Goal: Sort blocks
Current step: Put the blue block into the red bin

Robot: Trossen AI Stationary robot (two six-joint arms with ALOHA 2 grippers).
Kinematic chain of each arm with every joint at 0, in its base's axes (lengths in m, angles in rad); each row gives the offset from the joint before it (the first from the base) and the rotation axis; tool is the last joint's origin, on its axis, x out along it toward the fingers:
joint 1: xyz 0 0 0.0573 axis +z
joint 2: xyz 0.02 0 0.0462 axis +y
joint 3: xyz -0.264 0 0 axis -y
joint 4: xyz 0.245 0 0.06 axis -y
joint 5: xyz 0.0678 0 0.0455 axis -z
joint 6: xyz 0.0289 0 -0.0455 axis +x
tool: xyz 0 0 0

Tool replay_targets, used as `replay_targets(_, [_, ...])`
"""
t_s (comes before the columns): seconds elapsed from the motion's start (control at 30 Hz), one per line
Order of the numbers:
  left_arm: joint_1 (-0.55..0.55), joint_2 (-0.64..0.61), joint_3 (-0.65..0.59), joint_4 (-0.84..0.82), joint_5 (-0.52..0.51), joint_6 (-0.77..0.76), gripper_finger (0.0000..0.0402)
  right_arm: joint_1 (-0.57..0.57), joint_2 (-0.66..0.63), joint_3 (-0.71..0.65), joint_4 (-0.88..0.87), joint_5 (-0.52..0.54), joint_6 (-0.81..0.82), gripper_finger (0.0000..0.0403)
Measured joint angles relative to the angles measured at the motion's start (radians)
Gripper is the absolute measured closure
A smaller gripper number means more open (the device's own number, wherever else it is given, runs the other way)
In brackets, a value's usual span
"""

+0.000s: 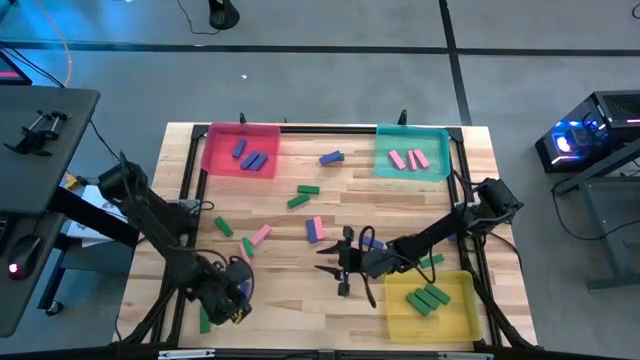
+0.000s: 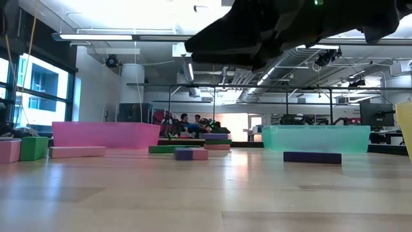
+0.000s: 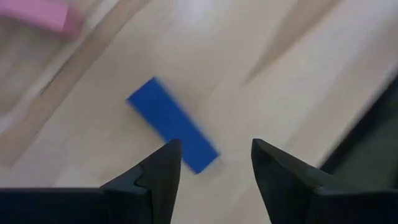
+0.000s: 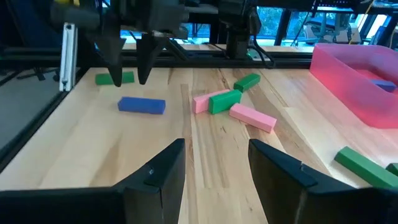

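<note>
Left wrist view: left gripper open, empty, just above blue block; right gripper open, probably empty, mid-table.

Bare wood around the blue block under the left gripper; nearest clutter, a pink block and green block, apparently sits well apart.
</note>
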Motion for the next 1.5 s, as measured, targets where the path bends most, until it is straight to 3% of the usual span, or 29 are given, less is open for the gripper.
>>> replay_targets(0.2, [0.034,0.073,0.000,-0.003,0.118,-0.029,0.0174,-0.007,0.000,0.000,-0.017,0.000,-0.007,0.0242])
replay_targets(0.37, [0.059,0.106,0.000,-0.003,0.116,-0.050,0.0155,-0.007,0.000,0.000,-0.016,0.000,-0.040,0.0242])
replay_targets(0.57, [0.080,0.167,0.001,-0.004,0.130,-0.050,0.0160,-0.009,0.000,0.000,-0.016,-0.001,-0.060,0.0242])
replay_targets(0.7, [0.092,0.190,0.004,-0.015,0.148,-0.022,0.0200,-0.018,0.000,0.000,-0.016,-0.002,-0.060,0.0242])
replay_targets(0.9, [0.127,0.195,0.002,-0.037,0.136,0.088,0.0323,-0.026,0.000,0.000,-0.017,-0.017,-0.052,0.0242])
replay_targets(1.0, [0.149,0.196,0.003,0.003,0.059,0.217,0.0335,-0.025,0.000,0.000,-0.016,-0.018,-0.034,0.0242])
replay_targets(1.2, [0.183,0.204,-0.004,0.232,-0.267,0.584,0.0335,-0.021,0.000,0.000,-0.021,-0.022,0.040,0.0242])
replay_targets(1.33, [0.260,0.203,-0.002,0.374,-0.353,0.808,0.0335,0.010,0.000,0.000,-0.014,0.002,0.056,0.0242])
replay_targets(1.5, [0.408,0.190,-0.002,0.428,-0.455,1.004,0.0335,0.078,0.000,0.000,0.006,0.156,0.053,0.0242])
